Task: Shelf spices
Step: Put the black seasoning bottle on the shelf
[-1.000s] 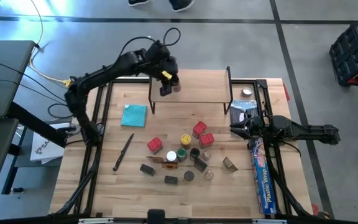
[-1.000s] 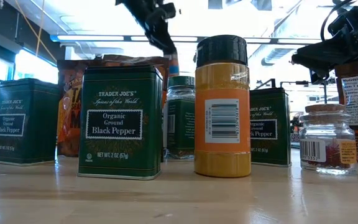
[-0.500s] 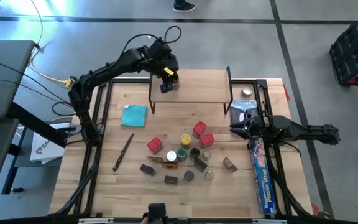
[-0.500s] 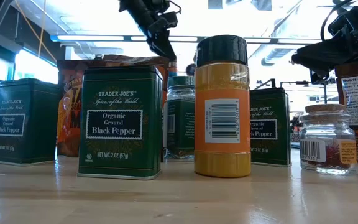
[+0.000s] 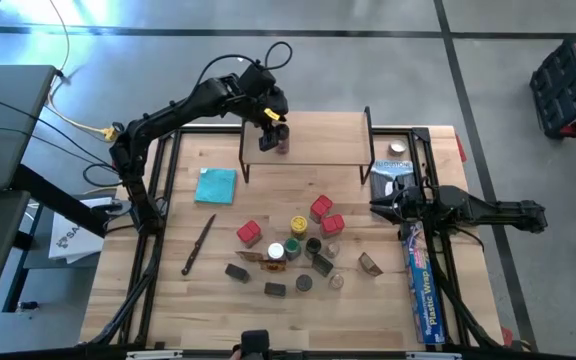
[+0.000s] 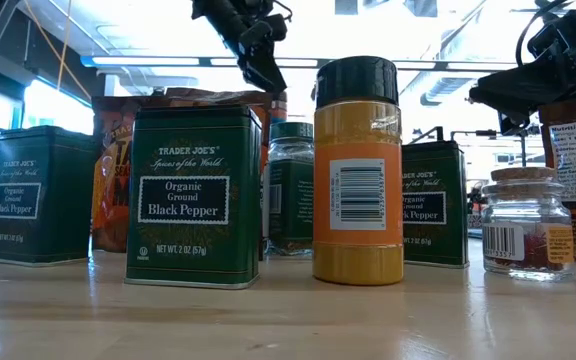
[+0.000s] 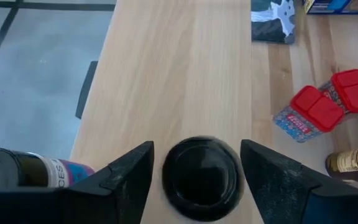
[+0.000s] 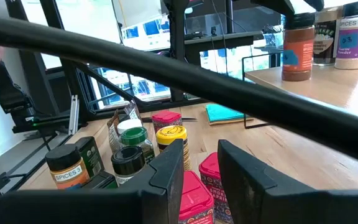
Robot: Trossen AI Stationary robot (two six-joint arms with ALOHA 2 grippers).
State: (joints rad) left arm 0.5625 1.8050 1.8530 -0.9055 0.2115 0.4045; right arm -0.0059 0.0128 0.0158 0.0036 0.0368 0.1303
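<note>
Since a second ago my left tool (image 5: 274, 127) has spread clear of the black-lidded jar (image 7: 201, 178), now standing on the shelf (image 5: 318, 140). It looks light, rigid, slick; I'd grip its sides.

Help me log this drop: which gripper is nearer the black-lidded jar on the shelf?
Left. The left gripper hangs over the black-lidded jar; the right gripper waits off the shelf's right end.

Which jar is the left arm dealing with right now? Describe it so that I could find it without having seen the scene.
Find the shelf at the table's far edge. On its left end stands a jar with a black lid, between the open fingers of the left hand. It is one of the few jars up on the shelf; most spices crowd the tabletop below.
</note>
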